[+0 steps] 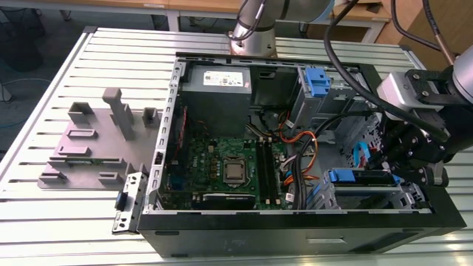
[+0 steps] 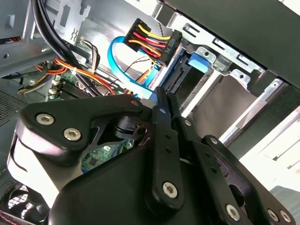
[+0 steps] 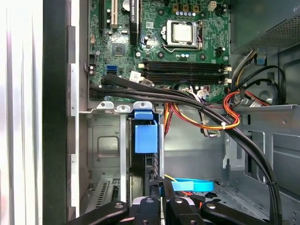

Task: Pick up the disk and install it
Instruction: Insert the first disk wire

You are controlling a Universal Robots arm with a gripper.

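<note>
- Exterior view: an open black desktop computer case [image 1: 296, 235] lies on its side on a slatted aluminium table [image 1: 81, 216].
- The flat silver-metal disk [image 1: 362, 177] with blue plastic side rails sits in the drive bay at the case's front corner, toward the exterior view's right.
- The black linkage gripper [image 1: 390, 170] of the arm hangs at the end of the disk farther to the exterior view's right, just above the bay.
- Inside the case lie a green motherboard [image 1: 221, 160], a grey metal power supply box with a white sticker [image 1: 218, 83] and an upright blue plastic latch [image 1: 316, 83].
- A grey moulded fixture with slots and posts [image 1: 88, 144] stands on the table, right beside the case to the exterior view's left.
- Second wrist view: the gripper [image 2: 161, 96] has its two black fingers [image 2: 163, 126] drawn close together, with nothing seen between them.
- The tips lie just at the dark connector edge of the disk [image 2: 178, 77]; I cannot tell whether they touch it.
- A black plug with red, yellow and black wires [image 2: 164, 47] and a light blue flat cable [image 2: 126, 75] lie beside that edge.
- First wrist view: the disk [image 3: 149, 161] stands on edge in the bay, its blue rail tab [image 3: 145, 133] toward the motherboard [image 3: 159, 47].
- The gripper [image 3: 160, 185] is at the disk's opposite end, jaws nearly together, with the blue cable [image 3: 192, 185] just beside them.
</note>
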